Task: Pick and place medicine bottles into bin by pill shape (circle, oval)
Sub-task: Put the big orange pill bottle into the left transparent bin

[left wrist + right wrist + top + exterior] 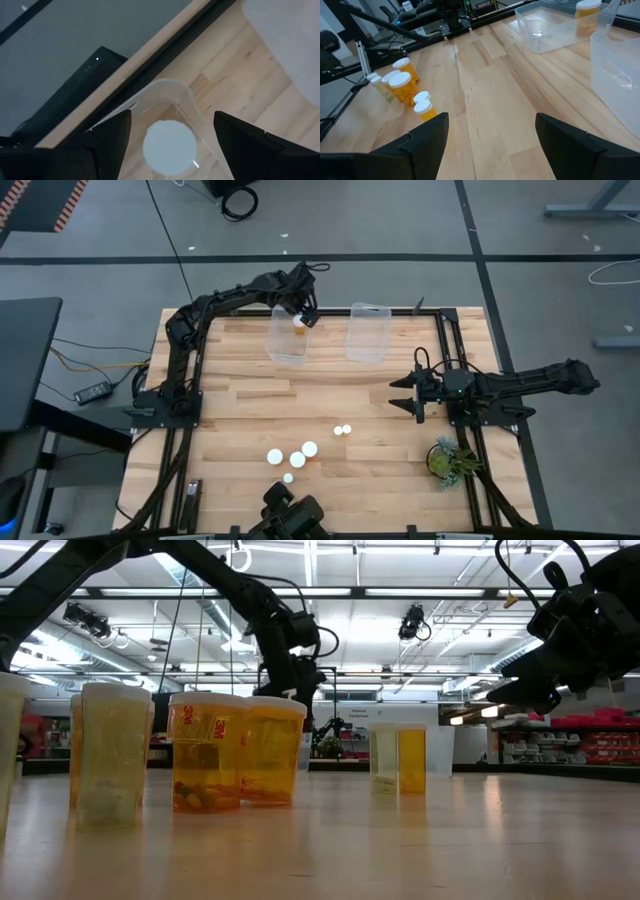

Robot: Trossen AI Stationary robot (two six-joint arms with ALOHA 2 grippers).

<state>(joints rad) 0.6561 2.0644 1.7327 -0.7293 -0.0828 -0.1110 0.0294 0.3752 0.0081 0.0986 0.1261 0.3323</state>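
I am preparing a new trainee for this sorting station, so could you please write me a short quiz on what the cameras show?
1. How many medicine bottles stand on the open table, outside the bins? A four, B seven, C nine.
2. True or false: the right bin holds no bottle.
3. Fill in: the ___ gripper hangs over the left bin, fingers apart, above a white-capped bottle.

Key: 1 B. 2 true. 3 left; the left gripper is at the far edge of the table, while the right gripper waits open and empty at the right side.
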